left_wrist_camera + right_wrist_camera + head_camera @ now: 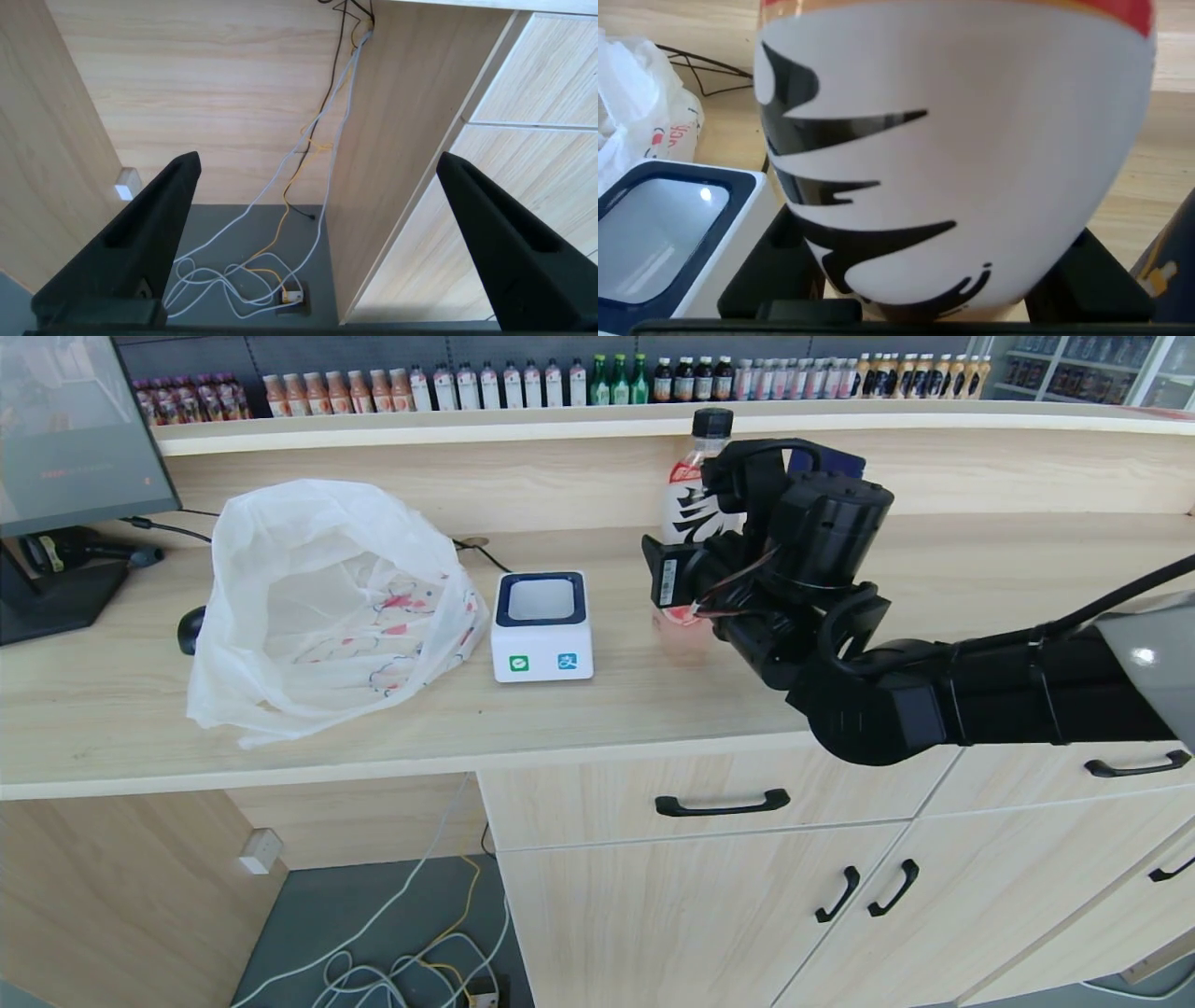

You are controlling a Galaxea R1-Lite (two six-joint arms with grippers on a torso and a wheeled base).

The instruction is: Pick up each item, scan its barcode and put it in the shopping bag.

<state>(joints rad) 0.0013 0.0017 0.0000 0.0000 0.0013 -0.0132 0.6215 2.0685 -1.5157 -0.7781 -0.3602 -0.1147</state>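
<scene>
Operator: Left gripper (318, 252) hangs released above the floor cables (245, 280), lower frame. What could fail?
Checker: The right gripper (691, 602), right of centre, clenches the bottle (695, 499) low on its body, over the counter (607, 709). Swinging it to the scanner (541, 625) at centre could let it slip, or knock the box.
Operator: Its heading?
Checker: Long axis vertical, black cap up. The shopping bag (327, 597) gapes at left.

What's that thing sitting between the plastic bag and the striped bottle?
A white scanner box with a dark-rimmed window on top stands on the counter between the bag and the bottle, closer to the bag. The head view shows it.
</scene>
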